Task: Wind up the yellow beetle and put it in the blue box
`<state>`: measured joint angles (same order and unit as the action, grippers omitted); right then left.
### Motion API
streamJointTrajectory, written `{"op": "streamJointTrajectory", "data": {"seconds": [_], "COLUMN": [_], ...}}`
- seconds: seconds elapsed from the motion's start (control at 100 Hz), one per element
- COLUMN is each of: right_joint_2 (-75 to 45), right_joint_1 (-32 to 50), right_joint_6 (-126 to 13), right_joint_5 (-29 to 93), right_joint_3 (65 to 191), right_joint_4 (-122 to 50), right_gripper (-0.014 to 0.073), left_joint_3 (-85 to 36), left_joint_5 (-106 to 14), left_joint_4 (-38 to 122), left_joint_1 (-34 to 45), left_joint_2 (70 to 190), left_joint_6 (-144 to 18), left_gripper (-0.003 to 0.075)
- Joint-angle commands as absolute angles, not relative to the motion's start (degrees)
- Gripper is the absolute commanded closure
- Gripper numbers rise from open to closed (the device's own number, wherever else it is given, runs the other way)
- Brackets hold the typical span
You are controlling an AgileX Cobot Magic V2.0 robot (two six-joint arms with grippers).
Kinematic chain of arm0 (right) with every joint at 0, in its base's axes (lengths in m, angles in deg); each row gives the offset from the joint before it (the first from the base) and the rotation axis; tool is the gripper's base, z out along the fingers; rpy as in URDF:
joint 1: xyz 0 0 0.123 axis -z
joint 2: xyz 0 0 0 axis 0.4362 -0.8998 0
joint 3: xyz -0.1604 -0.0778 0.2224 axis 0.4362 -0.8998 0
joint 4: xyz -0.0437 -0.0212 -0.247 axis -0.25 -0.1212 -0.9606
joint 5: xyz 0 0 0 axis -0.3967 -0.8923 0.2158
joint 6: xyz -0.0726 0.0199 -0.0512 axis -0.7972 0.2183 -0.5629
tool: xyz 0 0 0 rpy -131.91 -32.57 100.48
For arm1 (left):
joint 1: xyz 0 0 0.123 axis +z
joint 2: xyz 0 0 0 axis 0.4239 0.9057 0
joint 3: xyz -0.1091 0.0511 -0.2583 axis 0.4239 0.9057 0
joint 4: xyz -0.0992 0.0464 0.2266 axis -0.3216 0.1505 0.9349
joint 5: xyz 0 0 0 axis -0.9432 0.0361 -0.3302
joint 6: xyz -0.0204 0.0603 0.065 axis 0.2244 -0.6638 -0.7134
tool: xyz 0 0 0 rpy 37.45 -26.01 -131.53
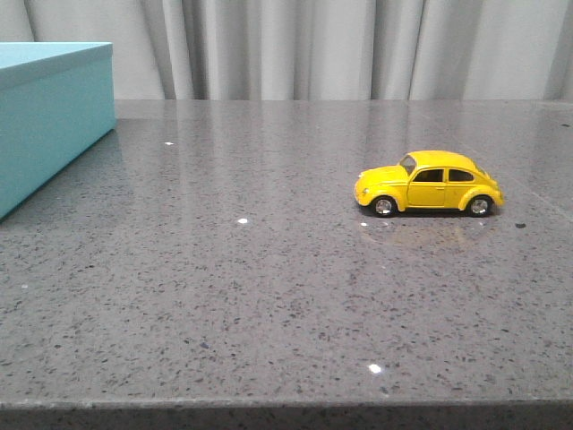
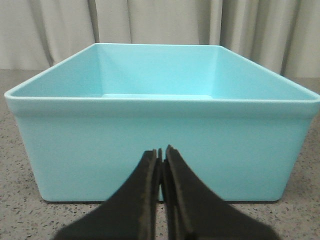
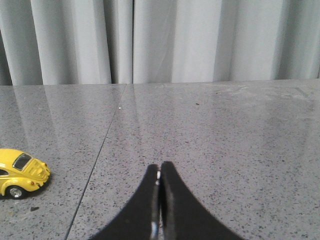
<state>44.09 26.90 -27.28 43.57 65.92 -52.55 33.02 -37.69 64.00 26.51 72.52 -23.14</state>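
Note:
The yellow beetle stands on its wheels on the grey speckled table, right of centre, nose toward the left. Its rear end also shows in the right wrist view as the yellow beetle, off to the side of my right gripper, which is shut and holds nothing. The blue box sits at the far left of the table. In the left wrist view the blue box is open-topped and looks empty, and my left gripper is shut just in front of its near wall. Neither arm shows in the front view.
Grey curtains hang behind the table. The table's front edge runs along the bottom of the front view. A thin seam crosses the tabletop between the car and my right gripper.

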Motion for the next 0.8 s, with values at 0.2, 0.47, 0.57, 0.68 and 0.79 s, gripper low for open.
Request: {"op": "streamJointTrajectory", "data": {"seconds": [0.2, 0.47, 0.57, 0.68, 0.79], "right_joint_2": [45.4, 45.4, 45.4, 45.4, 45.4], "right_joint_1": [27.2, 27.2, 27.2, 27.2, 27.2], "right_joint_6": [-27.5, -27.5, -27.5, -27.5, -27.5], "right_joint_5": [47.6, 47.6, 47.7, 48.2, 48.3], "right_joint_3": [66.9, 66.9, 66.9, 66.9, 66.9], "right_joint_4": [-53.2, -53.2, -53.2, -53.2, -53.2], "right_gripper": [0.0661, 0.0661, 0.0661, 0.0661, 0.0661], "left_joint_3": [34.2, 34.2, 34.2, 34.2, 34.2], "left_joint_5": [-33.4, -33.4, -33.4, -33.4, -33.0], "left_joint_4": [63.7, 63.7, 63.7, 63.7, 63.7], "left_joint_1": [26.1, 26.1, 26.1, 26.1, 26.1], "left_joint_2": [70.7, 70.7, 70.7, 70.7, 70.7], "left_joint_6": [-22.7, -22.7, -22.7, -22.7, -22.7], "left_gripper": [0.0739, 0.0739, 0.0739, 0.0739, 0.0739]}}
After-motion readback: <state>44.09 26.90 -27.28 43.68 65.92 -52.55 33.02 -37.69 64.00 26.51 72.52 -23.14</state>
